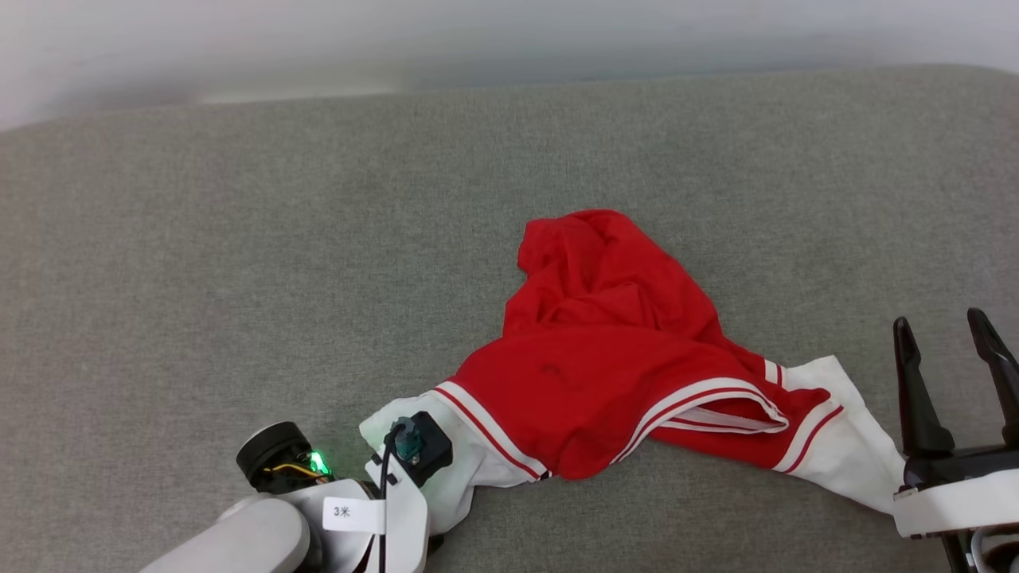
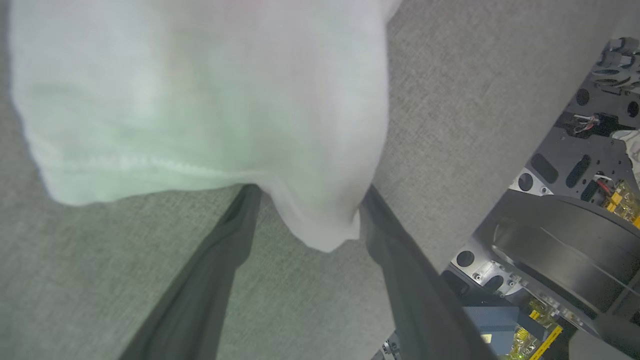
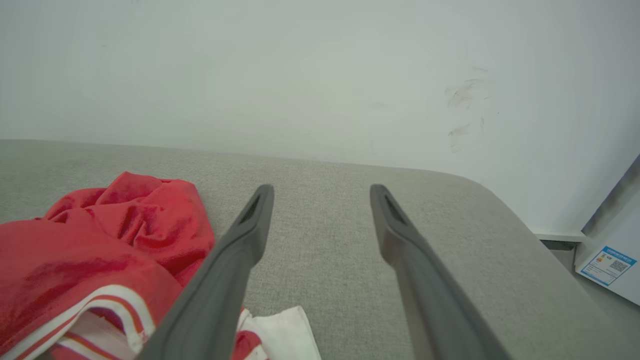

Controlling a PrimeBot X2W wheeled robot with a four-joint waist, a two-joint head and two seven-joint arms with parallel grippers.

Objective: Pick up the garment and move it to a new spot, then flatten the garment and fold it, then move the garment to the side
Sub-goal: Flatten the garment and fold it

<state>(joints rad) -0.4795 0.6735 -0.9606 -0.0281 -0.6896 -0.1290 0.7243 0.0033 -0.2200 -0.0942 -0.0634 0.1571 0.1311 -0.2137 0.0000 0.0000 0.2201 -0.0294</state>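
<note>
Head view: the garment [image 1: 605, 358] is lying crumpled right of centre on the grey fabric surface [image 1: 239, 239] as the left gripper [image 2: 308, 192] is reaching over one white sleeve [image 2: 200, 100], its fingers spread wide, the hem sagging between them, nothing pinched. The right gripper [image 1: 939, 320] is hovering wide open and empty just beside the other sleeve [image 1: 852, 438]. A clean pick is likely calling for pinching both sleeves through the hem and lifting evenly. The garment's long axis is running sleeve to sleeve, its red body bunching towards the wall [image 3: 300, 75]
</note>
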